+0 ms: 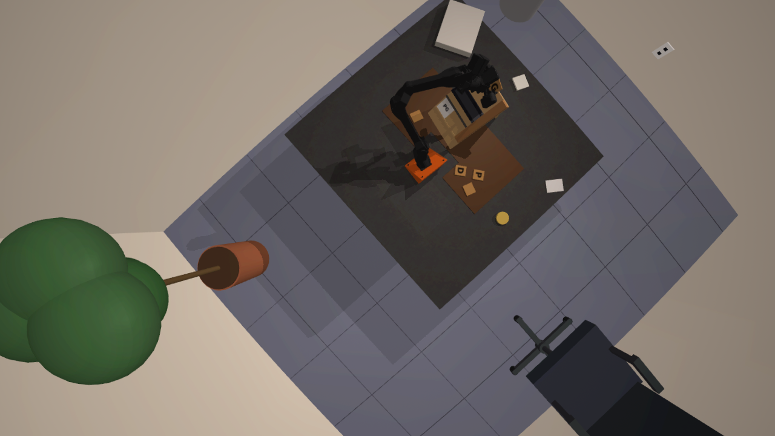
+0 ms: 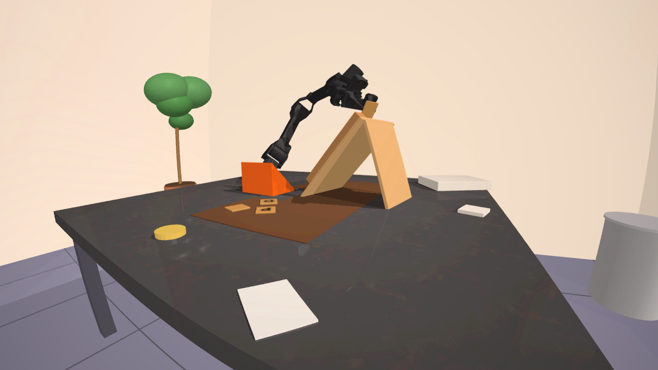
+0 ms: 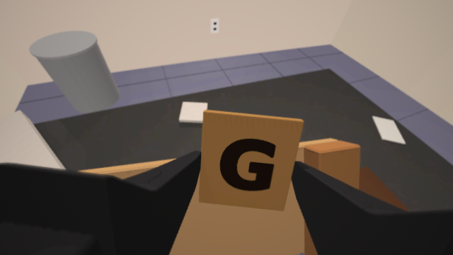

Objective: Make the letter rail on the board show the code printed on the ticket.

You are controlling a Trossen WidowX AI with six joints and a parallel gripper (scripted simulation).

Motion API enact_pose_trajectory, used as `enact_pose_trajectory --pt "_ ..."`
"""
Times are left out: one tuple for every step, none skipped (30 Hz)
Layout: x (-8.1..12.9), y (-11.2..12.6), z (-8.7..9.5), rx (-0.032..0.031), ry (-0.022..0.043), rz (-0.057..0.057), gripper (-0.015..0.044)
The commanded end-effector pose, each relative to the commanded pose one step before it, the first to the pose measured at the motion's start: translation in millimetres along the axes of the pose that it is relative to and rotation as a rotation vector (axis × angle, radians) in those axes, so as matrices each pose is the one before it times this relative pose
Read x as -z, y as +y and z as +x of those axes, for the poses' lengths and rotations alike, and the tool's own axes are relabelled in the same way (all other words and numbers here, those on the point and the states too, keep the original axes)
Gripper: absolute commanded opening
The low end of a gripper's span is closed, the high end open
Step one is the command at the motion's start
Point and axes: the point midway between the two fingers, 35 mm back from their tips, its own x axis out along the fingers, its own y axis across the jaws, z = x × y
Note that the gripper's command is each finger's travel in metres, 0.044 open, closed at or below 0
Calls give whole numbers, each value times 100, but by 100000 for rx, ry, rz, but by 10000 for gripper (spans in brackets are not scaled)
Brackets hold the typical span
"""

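Three loose tiles lie on the brown mat [image 2: 294, 220] left of the board: a blank tile [image 2: 237, 207], a P tile [image 2: 268, 201] and a D tile [image 2: 265, 210]. Farther right, the tent-shaped wooden board [image 2: 349, 158] stands on the mat, and the gripper [image 3: 248, 177] hovers at its top edge, its fingers clamped partway on the sides of the G tile [image 3: 250, 160], held upright above the board's crest. Beyond, a grey bin [image 3: 76, 71] stands on the floor.
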Motion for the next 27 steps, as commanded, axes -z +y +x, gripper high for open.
enact_pose_trajectory --pt "916 2176 -544 -1542 191 -1864 0" --pt "313 514 -103 -268 264 -635 0" --pt "314 509 -109 -276 257 -632 0" --pt "314 505 -115 -284 250 -629 0" --pt "314 500 -121 -291 244 -626 0" --pt "314 495 -127 -299 237 -623 0" --pt "314 490 -133 -307 230 -620 0" --pt "314 485 -139 -315 224 -616 0" --pt "314 480 -144 -323 218 -612 0" --pt "314 475 -150 -331 212 -609 0" --pt "315 472 -156 -340 207 -608 0" --pt "315 467 -162 -349 201 -604 0" --pt "314 461 -167 -357 195 -599 0" --pt "314 457 -172 -368 192 -592 0" --pt "316 457 -174 -399 204 -565 0" --pt "323 468 -168 -479 253 -489 0" --pt "324 465 -171 -498 258 -473 0" --pt "324 459 -176 -505 255 -468 0" --pt "324 453 -180 -512 252 -463 0" --pt "325 450 -183 -530 258 -446 0" --pt "335 491 -138 -795 448 -116 0" --pt "339 486 -142 -799 453 -111 0" --pt "341 481 -144 -801 458 -106 0" --pt "344 475 -147 -803 464 -101 0" --pt "346 469 -150 -806 469 -96 0" --pt "349 463 -153 -807 474 -90 0" --pt "351 457 -156 -809 480 -85 0"
